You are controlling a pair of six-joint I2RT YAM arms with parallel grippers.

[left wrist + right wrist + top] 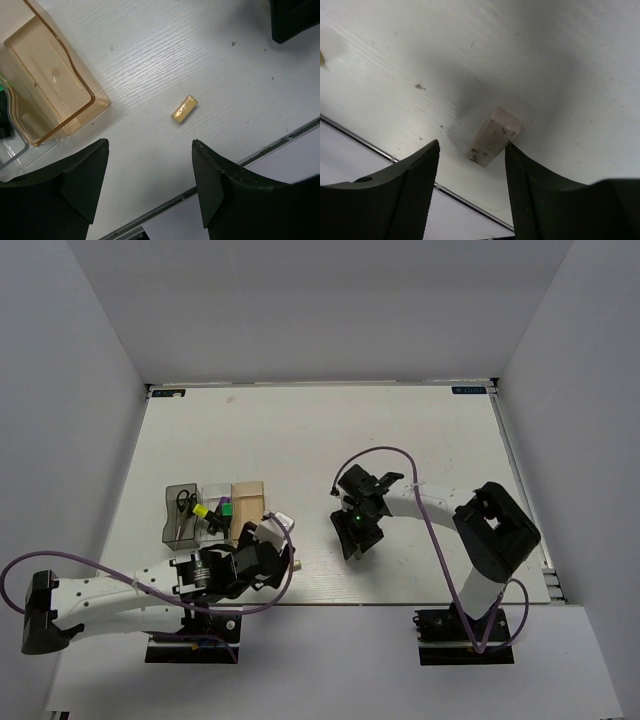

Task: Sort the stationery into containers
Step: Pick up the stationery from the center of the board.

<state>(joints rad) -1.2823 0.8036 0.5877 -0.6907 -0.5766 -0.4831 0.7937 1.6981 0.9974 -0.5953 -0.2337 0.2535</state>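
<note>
Two pieces lie loose on the bench (150, 50): the tan block (184, 109), near the empty plastic box (50, 80) below the spread left fingers (80, 185), and the grey bar (493, 136) between the spread right fingers (405, 195). The scissors (182, 505) and markers (213, 512) already sit boxed.
</note>
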